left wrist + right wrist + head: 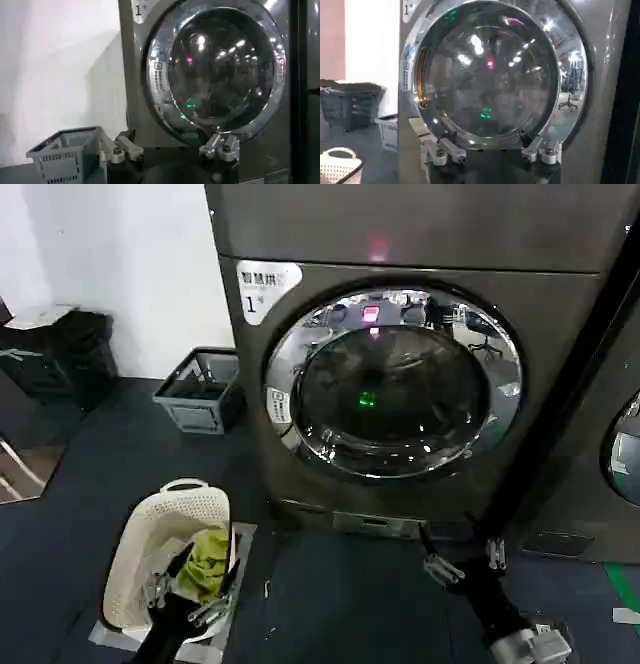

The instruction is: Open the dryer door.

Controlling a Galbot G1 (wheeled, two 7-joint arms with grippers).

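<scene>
Dryer door (392, 382) sits flush and closed on the machine's front, and the right hand (463, 562) hangs low before its lower rim, fingers apart, seemingly lining up, while the left hand (187, 596), fingers spread, waits over the floor's laundry basket (160, 534).

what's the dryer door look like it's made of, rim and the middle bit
Dryer door: the rim looks like polished chrome, either metal or plated plastic, since it mirrors the room and ceiling lights sharply. The centre looks like dark tinted glass: smooth, glossy, with faint reflections over a dark interior.
</scene>
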